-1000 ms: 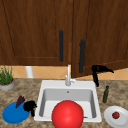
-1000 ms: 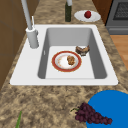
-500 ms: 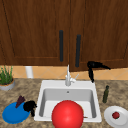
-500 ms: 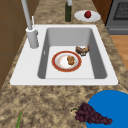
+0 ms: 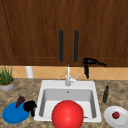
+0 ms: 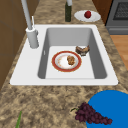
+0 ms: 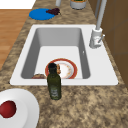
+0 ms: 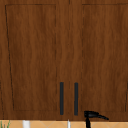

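My right hand (image 5: 89,61) hovers open in front of the lower edge of the right cabinet door (image 5: 102,32), fingers stretched to the right and thumb hanging down. It floats above and behind the sink's right rear corner, just right of the right door handle (image 5: 76,46). In the upper view the right hand (image 8: 91,114) sits below and right of the right door handle (image 8: 76,98). My left hand (image 5: 29,106) hangs over the right edge of the blue plate (image 5: 13,115), beside a bunch of dark grapes (image 5: 20,100).
The white sink (image 6: 27,75) holds a red-rimmed plate (image 6: 66,61) with food and a small brown item (image 6: 82,49). A large red round shape (image 5: 67,115) shows at the sink's front. The faucet (image 5: 68,76) stands behind. An olive bottle (image 5: 106,94), a white plate (image 5: 110,117) with an apple (image 5: 115,115) and a plant pot (image 5: 6,83) stand around.
My right hand has moved left and slightly up, closer to the right cabinet door handle. The left hand and the objects have stayed put.
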Tool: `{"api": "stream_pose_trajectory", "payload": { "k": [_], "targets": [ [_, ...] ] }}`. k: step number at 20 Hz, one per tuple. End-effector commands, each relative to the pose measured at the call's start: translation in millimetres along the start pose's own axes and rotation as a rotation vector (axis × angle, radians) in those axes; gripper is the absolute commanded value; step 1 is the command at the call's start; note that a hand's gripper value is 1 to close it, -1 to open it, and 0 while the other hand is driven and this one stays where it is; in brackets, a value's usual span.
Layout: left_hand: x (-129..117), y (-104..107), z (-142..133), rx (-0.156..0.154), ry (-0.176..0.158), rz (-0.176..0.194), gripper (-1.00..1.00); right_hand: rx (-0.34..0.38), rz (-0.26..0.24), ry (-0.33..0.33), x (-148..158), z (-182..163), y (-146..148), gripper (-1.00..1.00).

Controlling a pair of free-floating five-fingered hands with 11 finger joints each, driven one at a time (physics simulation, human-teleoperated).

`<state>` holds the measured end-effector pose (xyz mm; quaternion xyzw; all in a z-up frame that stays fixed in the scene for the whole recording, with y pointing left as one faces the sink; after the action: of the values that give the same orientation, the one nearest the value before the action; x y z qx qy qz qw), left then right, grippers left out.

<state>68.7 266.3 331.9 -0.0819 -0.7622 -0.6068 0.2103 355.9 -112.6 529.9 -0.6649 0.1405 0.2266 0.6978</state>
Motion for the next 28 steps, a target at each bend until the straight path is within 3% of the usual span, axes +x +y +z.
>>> {"api": "stream_pose_trajectory", "payload": {
  "k": [1, 4, 11, 13, 18, 22, 28],
  "targets": [
    [0, 0, 0, 0.0, 0.0, 0.0, 0.0, -0.014, -0.028, 0.052, 28, 12, -10, -1.0],
    [0, 0, 0, 0.0, 0.0, 0.0, 0.0, -0.004, -0.025, 0.143, 43, 18, -11, -1.0],
    [0, 0, 0, 0.0, 0.0, 0.0, 0.0, 0.057, -0.012, 0.457, 60, 31, -12, -1.0],
    [0, 0, 0, 0.0, 0.0, 0.0, 0.0, 0.095, 0.008, 0.553, 46, 45, -6, -1.0],
    [0, 0, 0, 0.0, 0.0, 0.0, 0.0, 0.097, 0.005, 0.589, 2, 39, 27, -1.0],
    [0, 0, 0, 0.0, 0.0, 0.0, 0.0, 0.048, 0.016, 0.487, -1, 35, 51, -1.0],
    [0, 0, 0, 0.0, 0.0, 0.0, 0.0, -0.003, 0.04, 0.436, 8, 39, 74, -1.0]
  ]
}}
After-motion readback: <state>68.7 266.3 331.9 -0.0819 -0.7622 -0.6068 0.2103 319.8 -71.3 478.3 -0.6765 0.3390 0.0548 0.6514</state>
